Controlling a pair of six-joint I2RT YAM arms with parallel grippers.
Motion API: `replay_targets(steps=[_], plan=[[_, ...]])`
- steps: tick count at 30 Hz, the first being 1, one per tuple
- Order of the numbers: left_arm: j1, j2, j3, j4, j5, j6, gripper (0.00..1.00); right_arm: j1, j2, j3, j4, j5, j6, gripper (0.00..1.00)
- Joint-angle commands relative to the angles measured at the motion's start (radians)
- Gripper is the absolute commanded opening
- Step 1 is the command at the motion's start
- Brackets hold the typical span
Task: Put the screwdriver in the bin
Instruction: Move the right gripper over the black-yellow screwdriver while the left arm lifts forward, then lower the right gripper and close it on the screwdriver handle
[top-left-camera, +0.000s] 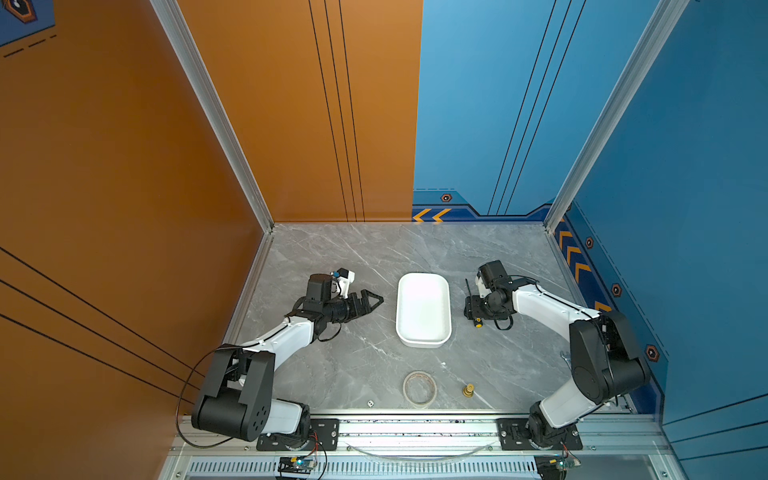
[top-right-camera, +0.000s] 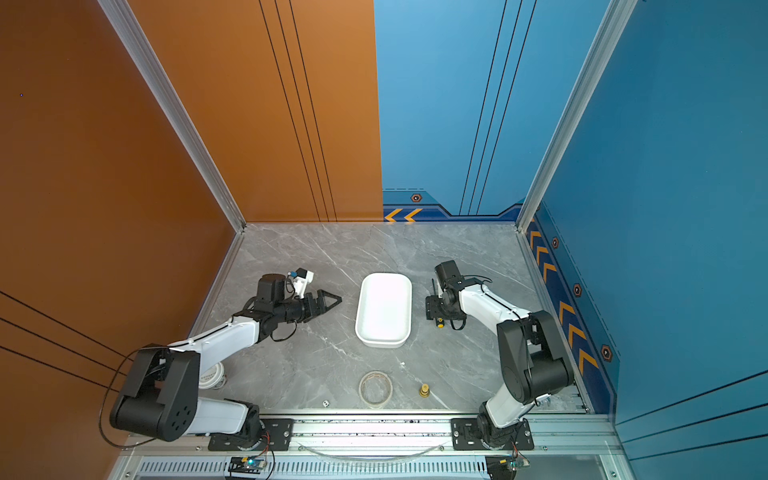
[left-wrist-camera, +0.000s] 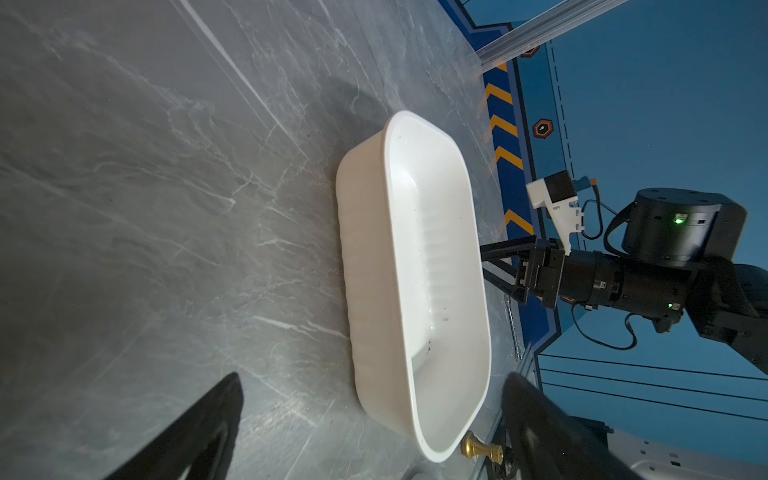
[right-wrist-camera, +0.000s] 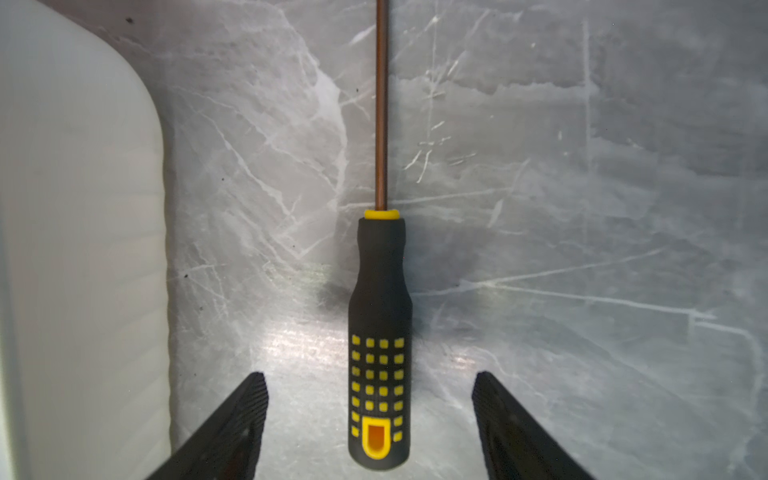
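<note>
Right claw (right-wrist-camera: 368, 374) stood spread, one finger on either side of the screwdriver (right-wrist-camera: 380, 316) handle. Bare table (top-left-camera: 332, 374) showed in both gaps, so no contact. Only the right wrist view showed this. In both top views the claw's body covered the tool, leaving its yellow end and a sliver of shaft in sight. Screwdriver lay flat just beside the bin (top-left-camera: 424, 311), along its long wall on the right arm's side, not inside. Shaft tip was cut off in the right wrist view. In the left wrist view the bin wall hid the screwdriver. Left claw (left-wrist-camera: 374, 378) was also spread, near the bin's opposite long wall, not touching.
</note>
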Motion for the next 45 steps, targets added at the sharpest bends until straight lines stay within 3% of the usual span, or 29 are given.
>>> replay_targets(steps=[1, 17, 27, 34, 39, 45], plan=[[-0.016, -0.051, 0.031, -0.19, -0.069, 0.064, 0.98, 0.002, 0.016, 0.023, -0.038, 0.041, 0.011, 0.71], [-0.03, -0.084, 0.045, -0.264, -0.088, 0.076, 0.98, 0.005, 0.13, 0.081, -0.047, 0.041, 0.004, 0.54], [-0.049, -0.073, 0.064, -0.261, -0.078, 0.069, 0.98, 0.005, 0.144, 0.074, -0.049, 0.037, 0.008, 0.35], [-0.05, -0.071, 0.054, -0.224, -0.048, 0.054, 0.98, 0.002, 0.154, 0.072, -0.049, 0.011, 0.014, 0.11], [-0.049, -0.059, 0.054, -0.177, -0.015, 0.029, 0.98, -0.001, 0.126, 0.064, -0.049, -0.022, 0.032, 0.0], [-0.049, -0.06, 0.053, -0.149, 0.017, 0.018, 0.98, -0.008, 0.0, 0.037, -0.061, -0.057, 0.066, 0.0]])
